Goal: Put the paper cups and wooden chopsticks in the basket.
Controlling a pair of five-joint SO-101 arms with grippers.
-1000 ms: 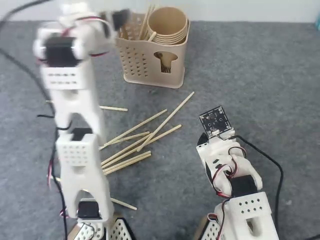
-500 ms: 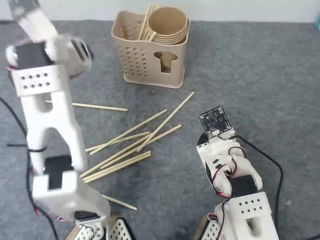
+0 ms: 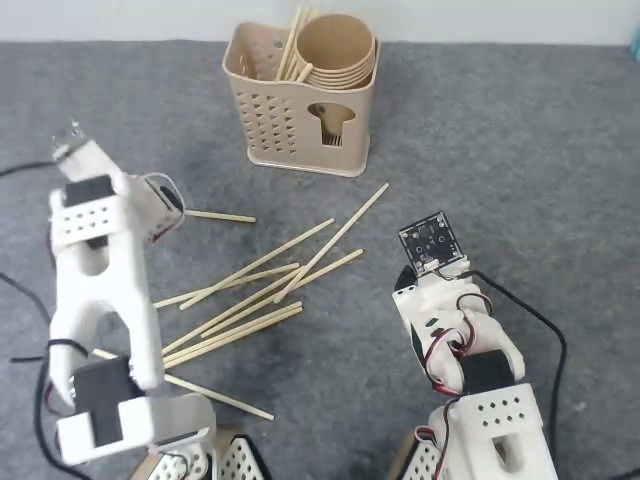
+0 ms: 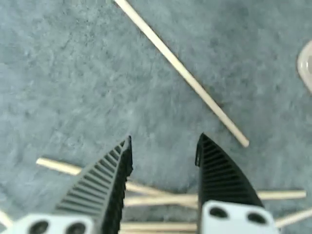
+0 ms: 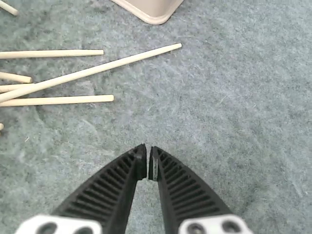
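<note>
The brown paper cups [image 3: 337, 50] are in the tan plastic basket [image 3: 290, 130] at the grey desk's [image 3: 520, 150] far edge. Many thin wooden chopsticks [image 3: 255, 321] lie loose mid-desk, waiting. The left hand [image 4: 165, 146] is spread above them; the right hand [image 5: 147, 148] is pressed together, empty.

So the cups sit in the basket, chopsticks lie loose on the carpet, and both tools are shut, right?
Not both. The left tool is open, its jaws apart above loose chopsticks, as the left wrist view shows. The right tool is shut and empty; the cups sit in the basket.
</note>
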